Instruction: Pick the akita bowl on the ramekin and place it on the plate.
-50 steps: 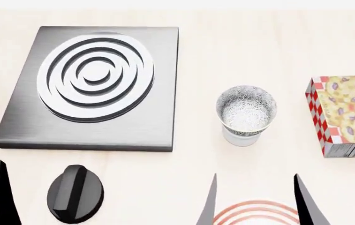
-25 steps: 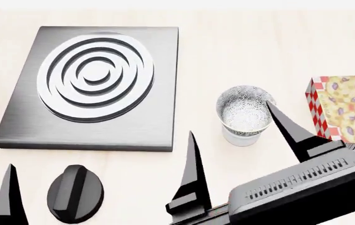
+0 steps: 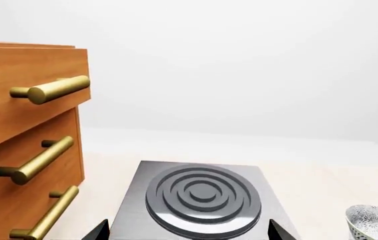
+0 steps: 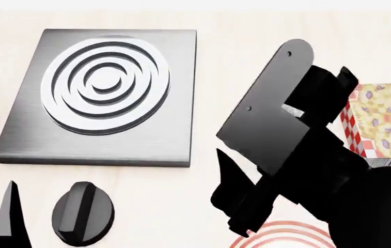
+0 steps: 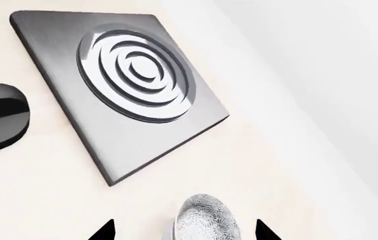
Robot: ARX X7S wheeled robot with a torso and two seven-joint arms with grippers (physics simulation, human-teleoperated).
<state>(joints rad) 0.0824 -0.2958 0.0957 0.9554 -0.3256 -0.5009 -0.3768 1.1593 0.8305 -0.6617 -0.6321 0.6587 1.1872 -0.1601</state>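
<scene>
In the right wrist view the akita bowl (image 5: 205,221), white with dark speckles, lies between the two black fingertips of my right gripper (image 5: 183,233), which is open and apart from it on both sides. A thin white edge beside the bowl may be the ramekin; the rest of it is hidden. In the head view my right arm (image 4: 298,129) covers both bowl and ramekin. The plate (image 4: 281,233) shows only as red rings at the near edge. My left gripper (image 3: 189,233) is open and empty over the stove's front edge.
A grey stove plate (image 4: 102,88) with a ringed burner lies at the left. A black knob (image 4: 83,212) lies in front of it, beside one left finger (image 4: 9,217). A red-checked box (image 4: 385,119) stands at the right. Wooden drawers (image 3: 22,145) with brass handles stand left of the stove.
My right arm has swung up and forward from the near edge and now hides the bowl in the head view. The left finger has barely moved.
</scene>
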